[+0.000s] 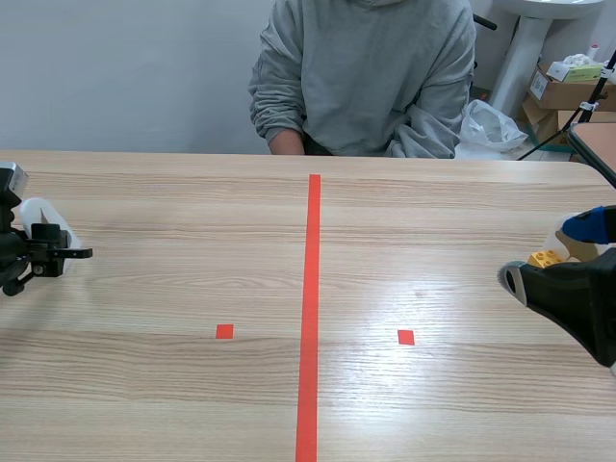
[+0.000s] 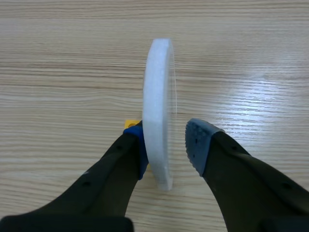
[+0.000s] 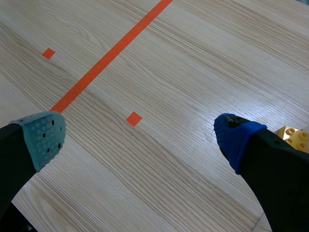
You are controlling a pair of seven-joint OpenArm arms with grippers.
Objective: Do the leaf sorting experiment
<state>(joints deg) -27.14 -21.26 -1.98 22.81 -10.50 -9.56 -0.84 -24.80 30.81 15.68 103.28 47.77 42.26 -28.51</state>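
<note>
Left hand (image 2: 166,140) parted, right hand (image 3: 140,134) spread wide

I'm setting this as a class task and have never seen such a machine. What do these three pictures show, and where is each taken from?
It is a robot with two arms, each ending in a two-fingered pincer. The wide picture looks out from between the arms over a wooden table, with a person in a grey hoodie seated opposite. The other two come from cameras on the wrists. The left pincer is open around a white disc standing on edge, touching one pad. The right pincer is open and empty, a yellow toy brick beside it. The orange-red tape is only marking.
</note>
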